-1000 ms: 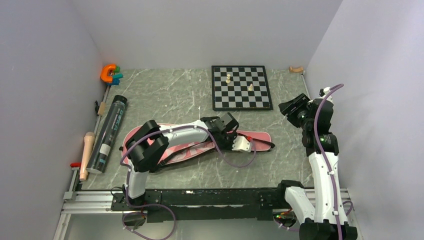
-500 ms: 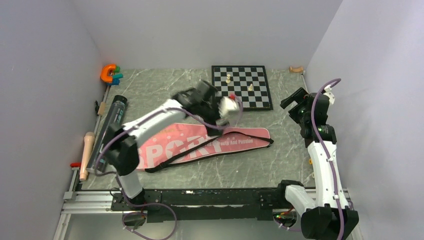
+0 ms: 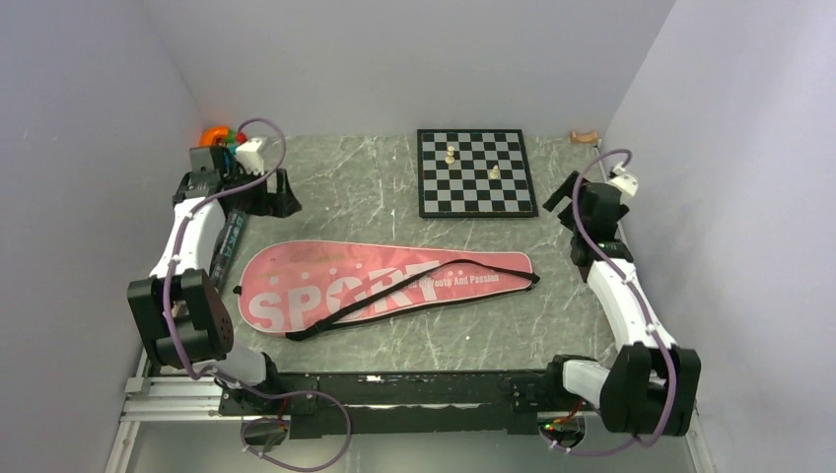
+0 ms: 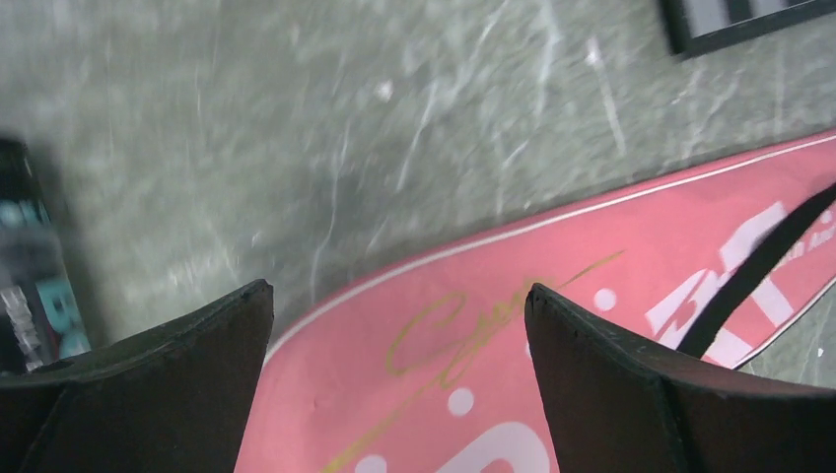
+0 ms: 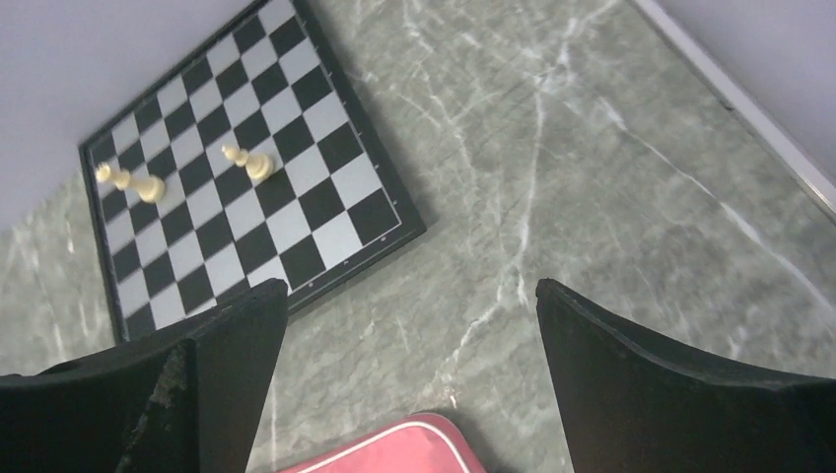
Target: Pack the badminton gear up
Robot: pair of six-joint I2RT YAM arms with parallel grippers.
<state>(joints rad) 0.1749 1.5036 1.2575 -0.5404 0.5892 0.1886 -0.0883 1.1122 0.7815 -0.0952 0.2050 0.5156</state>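
The long pink "SPORT" bag [image 3: 384, 284] lies flat across the middle of the table, its black strap [image 3: 394, 294] draped over it. The black tube [image 3: 227, 251] lies along the left edge, partly hidden behind my left arm. My left gripper [image 3: 279, 197] hangs open at the far left, above the table beyond the bag's wide end. In the left wrist view the gripper [image 4: 399, 305] frames the bag [image 4: 552, 345], with the tube [image 4: 25, 286] at the left. My right gripper [image 3: 560, 197] is open at the right; in its wrist view the gripper [image 5: 409, 296] shows the bag's narrow end [image 5: 394, 448] below.
A black-and-white chessboard [image 3: 476, 172] with two pale pieces sits at the back centre, also in the right wrist view [image 5: 296, 148]. An orange C-shaped toy [image 3: 212, 136] sits in the back left corner. A small wooden piece [image 3: 585, 137] lies at the back right. Walls close in on three sides.
My left arm swung off the bag and back to the far left, leaving the bag uncovered. Both grippers opened wide. The right arm lowered and turned slightly.
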